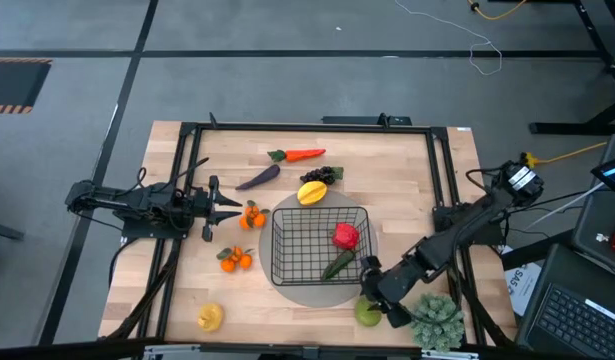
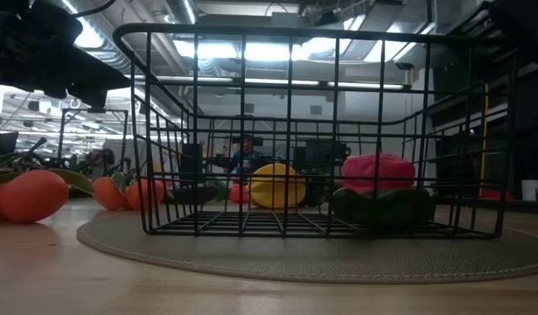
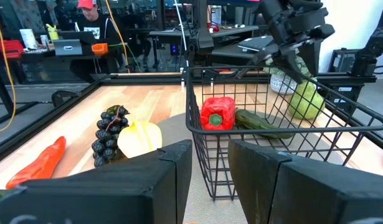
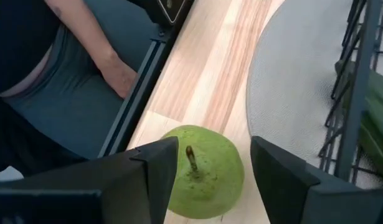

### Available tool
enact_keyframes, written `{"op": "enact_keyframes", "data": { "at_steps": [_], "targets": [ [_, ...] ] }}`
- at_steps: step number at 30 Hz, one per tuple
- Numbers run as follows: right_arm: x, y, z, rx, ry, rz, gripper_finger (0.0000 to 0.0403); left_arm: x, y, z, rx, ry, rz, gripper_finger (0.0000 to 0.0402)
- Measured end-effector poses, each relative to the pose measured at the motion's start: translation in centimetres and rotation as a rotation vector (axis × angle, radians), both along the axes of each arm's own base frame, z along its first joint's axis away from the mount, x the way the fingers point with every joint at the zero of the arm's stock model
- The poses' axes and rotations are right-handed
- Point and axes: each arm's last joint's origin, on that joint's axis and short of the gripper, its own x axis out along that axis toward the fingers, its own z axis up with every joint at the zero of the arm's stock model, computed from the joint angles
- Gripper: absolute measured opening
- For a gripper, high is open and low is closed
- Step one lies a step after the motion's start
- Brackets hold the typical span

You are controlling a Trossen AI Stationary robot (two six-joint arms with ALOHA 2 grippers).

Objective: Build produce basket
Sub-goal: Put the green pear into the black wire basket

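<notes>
right pincer (image 4: pixel 207 165) spread above green apple (image 4: pixel 203 171) (beside the basket (image 1: pixel 321 245))

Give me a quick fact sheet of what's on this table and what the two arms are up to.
In the basket: red pepper, green cucumber
Under the basket: grey round mat
Loose on the table: carrot, eggplant, grapes, yellow fruit, tangerines, second yellow fruit, green apple
Right gripper: open, fingers above the green apple
Left gripper: open, beside more tangerines
Also there: bushy plant
</notes>
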Motion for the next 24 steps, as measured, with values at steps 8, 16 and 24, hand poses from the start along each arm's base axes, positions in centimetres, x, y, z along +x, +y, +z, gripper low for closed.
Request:
{"op": "enact_keyframes", "data": {
  "at_steps": [8,16,24],
  "targets": [
    [-0.49,0.54,-0.04,0.008,0.015,0.006,0.0188,0.00,0.00,-0.01,0.000,0.000,0.000,0.0094],
    [-0.55,0.61,-0.03,0.009,0.015,0.006,0.0168,0.00,0.00,-0.01,0.000,0.000,0.000,0.0094],
    [-0.62,0.53,-0.12,0.027,0.050,-0.038,0.0118,0.00,0.00,-0.01,0.000,0.001,0.000,0.0094]
  ]
}}
